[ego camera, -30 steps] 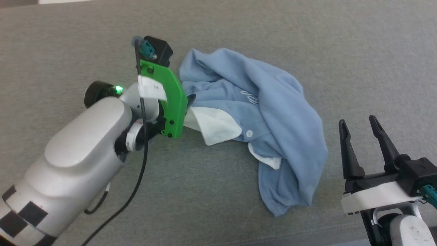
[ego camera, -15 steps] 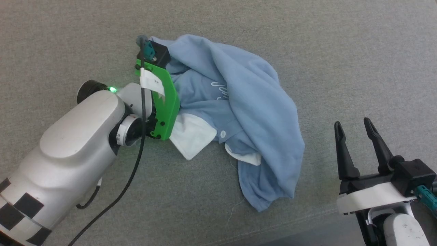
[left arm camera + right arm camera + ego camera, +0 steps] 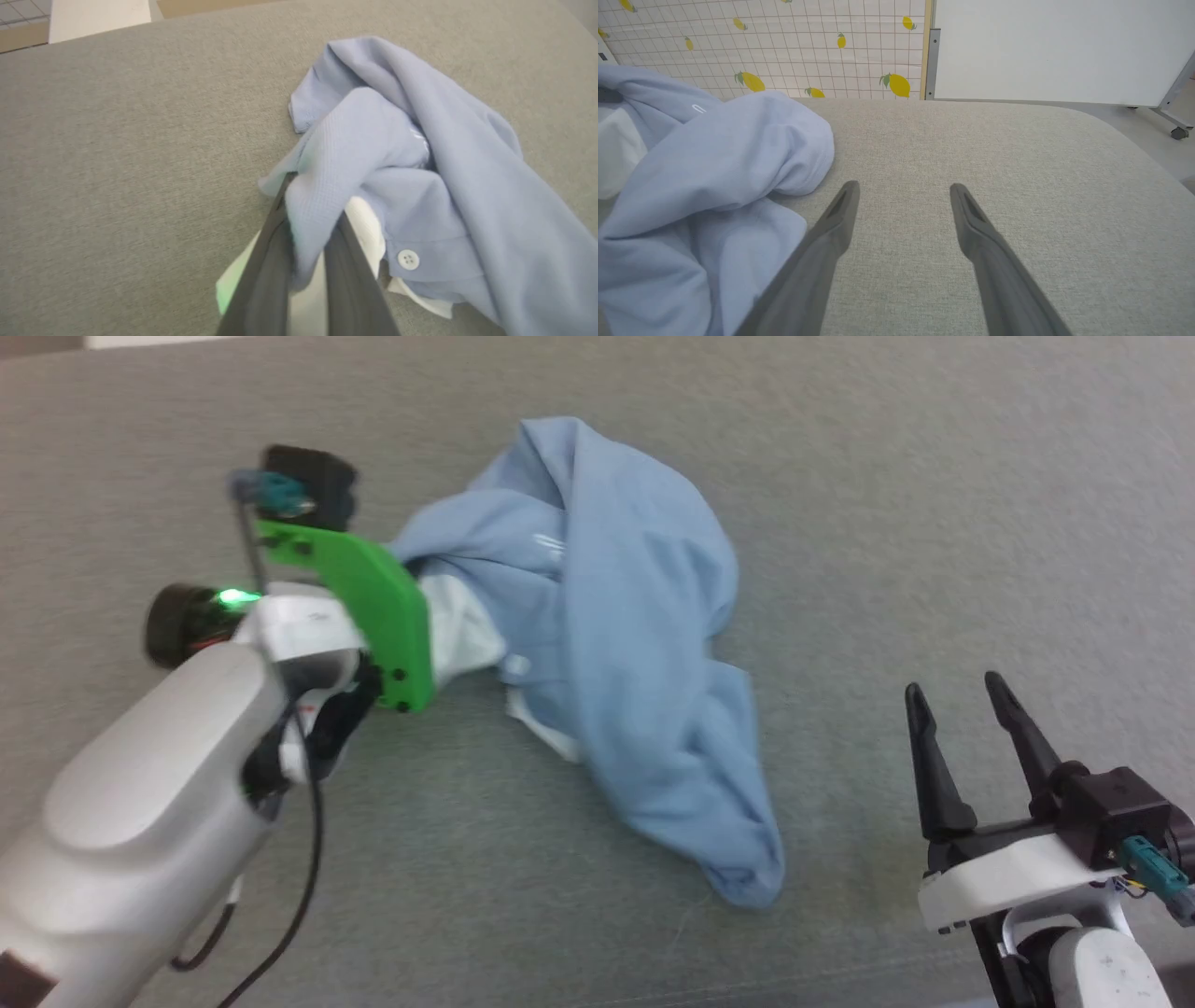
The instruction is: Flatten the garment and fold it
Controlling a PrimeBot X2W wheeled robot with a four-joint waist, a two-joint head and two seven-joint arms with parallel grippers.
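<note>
One garment, a light blue polo shirt, lay crumpled in a single heap near the middle of the grey cloth-covered table; its far end rose in a folded ridge and its near end trailed to a point toward the near right. Its white collar sat on the left side of the heap, against the green bracket on the left wrist; one green lamp glowed on that wrist, and one black cable hung from it.

In the left wrist view the left gripper had its two dark fingers drawn close together on a fold of the garment, blue cloth pinched between them and spilling over the right finger; the collar lay just beside that finger, and one white button showed on the placket to its right. A few white strokes of the chest logo were visible, too blurred to read.

The right gripper stood at the near right, apart from the garment, its two fingers spread wide with nothing between them; in its own wrist view the right gripper hung over bare table, the garment bulging just left of its left finger. Beyond the far edge stood one white panel with one caster.
</note>
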